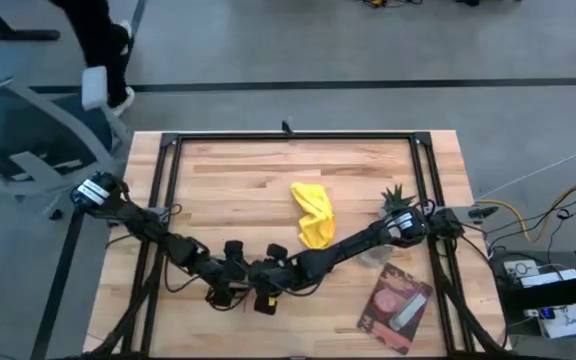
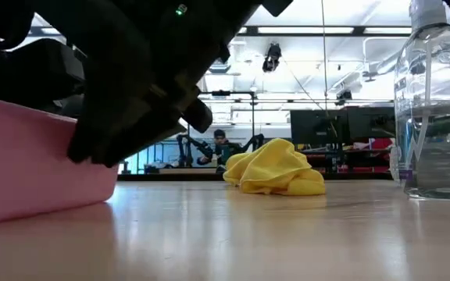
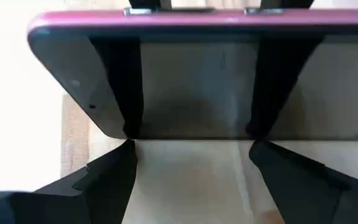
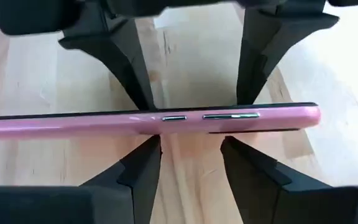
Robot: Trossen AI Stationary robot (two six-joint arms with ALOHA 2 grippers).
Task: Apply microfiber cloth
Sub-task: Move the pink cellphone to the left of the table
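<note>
Two dark arms fold inward from table's side edges and meet low at front centre, near front edge. Bright yellow wrinkled microfiber cloth (image 1: 313, 213) lies alone mid-table on light wooden butcher-block tabletop (image 1: 228, 190), open wood all around it, well apart from both grippers. Clear plastic spray bottle (image 2: 436, 109) and pink-and-dark flat packet (image 1: 396, 305) sit on right side.

Left gripper (image 3: 191, 143): jaws moderately parted, bare wood between, tips against pink-rimmed dark-faced flat slab (image 3: 191, 81). Right gripper (image 4: 188, 140): jaws likewise parted, tips touching slab's opposite side. Cannot tell whether either one grips the slab.
</note>
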